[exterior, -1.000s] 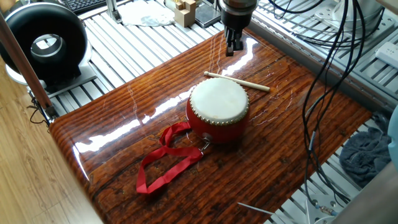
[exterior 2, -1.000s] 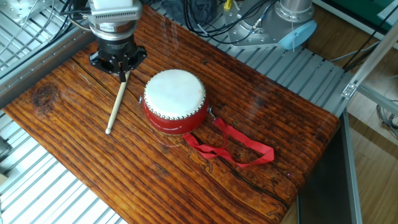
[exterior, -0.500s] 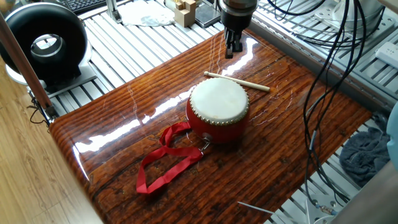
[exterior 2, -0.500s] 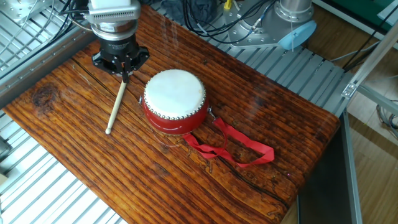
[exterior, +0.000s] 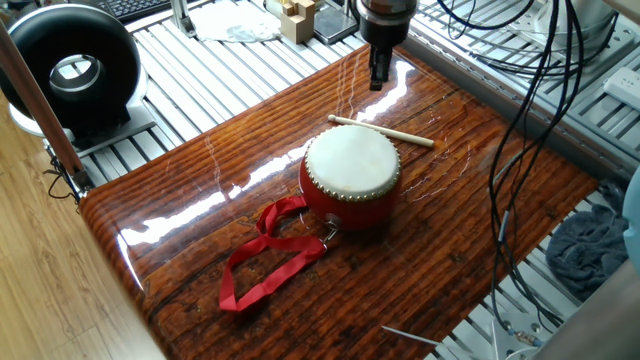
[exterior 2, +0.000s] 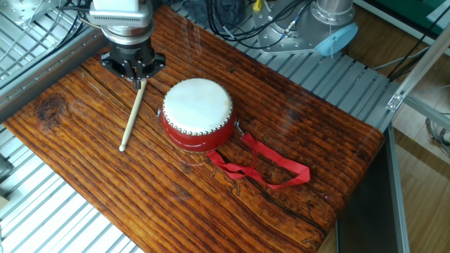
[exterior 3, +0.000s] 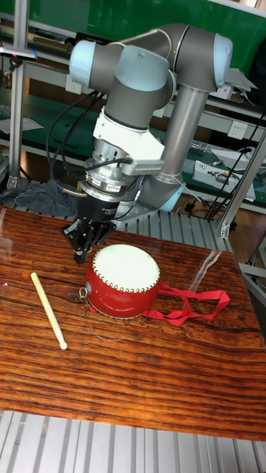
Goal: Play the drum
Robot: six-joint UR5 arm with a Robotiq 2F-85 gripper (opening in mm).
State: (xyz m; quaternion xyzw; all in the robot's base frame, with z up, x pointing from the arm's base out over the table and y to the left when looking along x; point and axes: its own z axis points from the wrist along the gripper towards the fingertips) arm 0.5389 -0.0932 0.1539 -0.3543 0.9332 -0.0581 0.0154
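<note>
The drum (exterior: 350, 172) stands upright in the middle of the wooden table, red-bodied with a cream skin and a studded rim. Its red ribbon strap (exterior: 262, 258) trails loosely over the boards. The other fixed view shows the drum (exterior 2: 197, 107) and the strap (exterior 2: 271, 165) too, as does the tall view, with drum (exterior 3: 122, 278) and strap (exterior 3: 193, 305). My gripper (exterior: 380, 76) hangs beyond the drum near the table's far edge, fingers together and holding nothing. It appears again as the gripper (exterior 2: 138, 73) and the gripper (exterior 3: 80, 256).
A thin pale wooden stick (exterior: 381, 131) lies flat on the table between the drum and my gripper; the same stick (exterior 2: 132, 116) and stick (exterior 3: 48, 310) show elsewhere. A black round device (exterior: 70, 68) sits off the table. Cables (exterior: 545, 90) hang at the right.
My gripper has shifted slightly along the table's far edge and its wrist has turned a little. Drum, strap and stick lie where they were.
</note>
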